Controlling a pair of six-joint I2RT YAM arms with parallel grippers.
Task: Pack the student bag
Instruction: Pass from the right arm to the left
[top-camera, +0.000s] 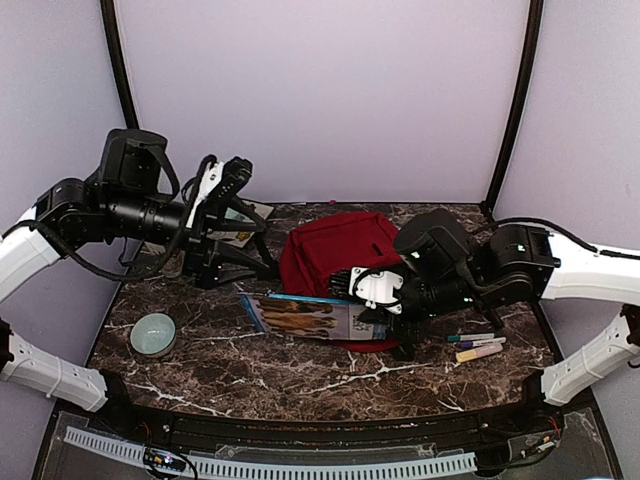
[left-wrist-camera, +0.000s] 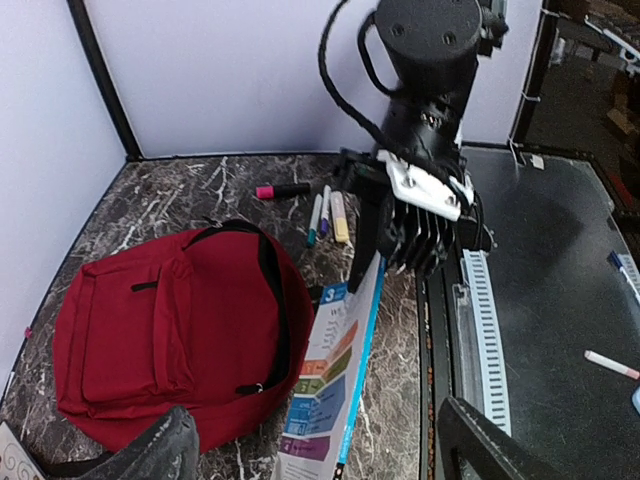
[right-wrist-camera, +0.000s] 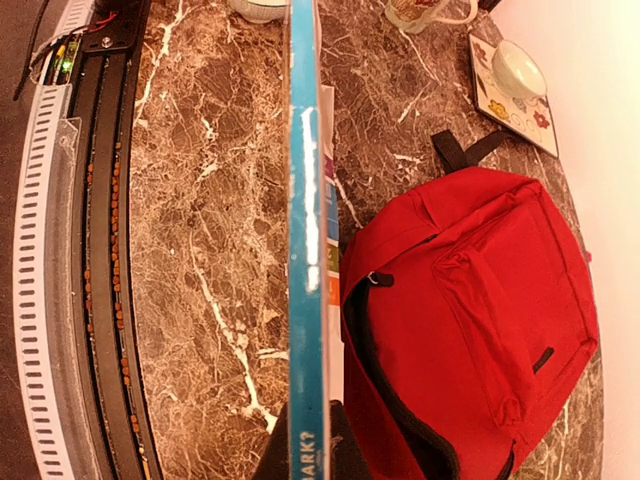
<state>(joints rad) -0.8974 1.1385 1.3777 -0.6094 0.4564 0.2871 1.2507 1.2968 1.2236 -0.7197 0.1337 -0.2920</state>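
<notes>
The teal bowl (top-camera: 153, 334) sits near the left front of the marble worktop (top-camera: 300, 375), well apart from everything else. To the right, a few markers (top-camera: 478, 346) lie side by side just below the right arm.

The right arm reaches in low from the right, and the right hand (top-camera: 372, 305) is clenched on one end of a thin book (top-camera: 300, 318). The book stands tilted on its long edge, its cover turned toward the front. The right wrist view shows it edge-on as a teal spine running straight away from the fingers (right-wrist-camera: 300, 462). The overhead view does not give that.

Just behind the book, the student bag (top-camera: 335, 250) lies flat in the middle of the worktop with its front pocket up. Its black zipper edge faces the book. From above, the right arm hides the bag's near right corner.

The left arm is raised and stretched across the far left, pointing toward the bag. The left hand (top-camera: 252, 220) is released, with nothing between its spread fingers (left-wrist-camera: 150, 450). Only its wrist view shows a pink marker (left-wrist-camera: 283, 190) lying beyond the other markers. Behind the left hand, a flat flowered mat with a pale cup (right-wrist-camera: 510, 80) on it lies at the far left, partly hidden from above.
</notes>
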